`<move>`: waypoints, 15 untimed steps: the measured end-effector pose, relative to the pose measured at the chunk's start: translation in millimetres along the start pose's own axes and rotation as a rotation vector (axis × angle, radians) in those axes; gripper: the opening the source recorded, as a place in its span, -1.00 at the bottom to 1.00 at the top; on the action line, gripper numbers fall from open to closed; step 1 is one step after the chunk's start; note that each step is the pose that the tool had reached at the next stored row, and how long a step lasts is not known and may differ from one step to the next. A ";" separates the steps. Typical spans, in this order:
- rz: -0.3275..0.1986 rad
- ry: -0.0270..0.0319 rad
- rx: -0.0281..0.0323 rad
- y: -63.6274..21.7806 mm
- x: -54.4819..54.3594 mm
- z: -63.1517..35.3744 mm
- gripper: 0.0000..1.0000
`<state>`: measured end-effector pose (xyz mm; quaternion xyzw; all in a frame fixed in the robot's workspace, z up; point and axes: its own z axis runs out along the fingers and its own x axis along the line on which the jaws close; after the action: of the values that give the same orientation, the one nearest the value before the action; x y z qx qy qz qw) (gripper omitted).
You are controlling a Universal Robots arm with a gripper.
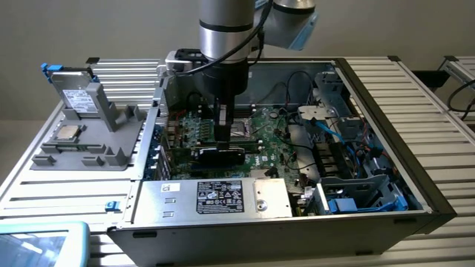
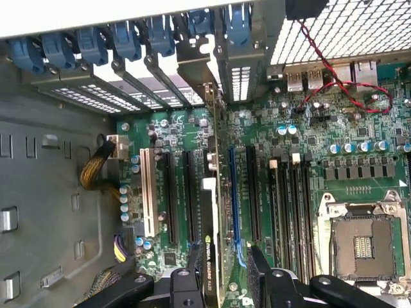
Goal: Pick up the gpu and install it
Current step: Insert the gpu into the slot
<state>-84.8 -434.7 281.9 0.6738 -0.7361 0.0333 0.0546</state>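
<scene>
1. Plainly, your gripper [image 1: 220, 146] was open: its fingers [image 2: 260, 273] straddled the gpu [image 2: 210, 237], and a gap showed on one side.
2. You had the gpu standing on edge over the motherboard [image 2: 308, 192], lined up along its expansion slots and just beside its blue slot [image 2: 234, 192].
3. You could see the motherboard's CPU socket [image 2: 363, 247] well apart from the gpu.
</scene>
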 end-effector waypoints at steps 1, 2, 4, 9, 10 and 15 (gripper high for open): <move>-0.001 0.0001 -0.0001 2.3 1.1 0.2 -0.18; -0.001 0.0001 0.0000 4.2 2.5 0.5 -0.18; -0.002 0.0001 0.0003 6.5 7.0 1.6 -0.18; -0.002 -0.0016 0.0022 7.4 14.0 6.4 -0.18; -0.002 -0.0077 0.0053 7.4 14.0 6.5 -0.18; 0.000 -0.0384 0.0242 7.9 14.0 6.9 -0.18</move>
<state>-94.2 -448.7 277.0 0.6751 -0.7365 0.0293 0.0323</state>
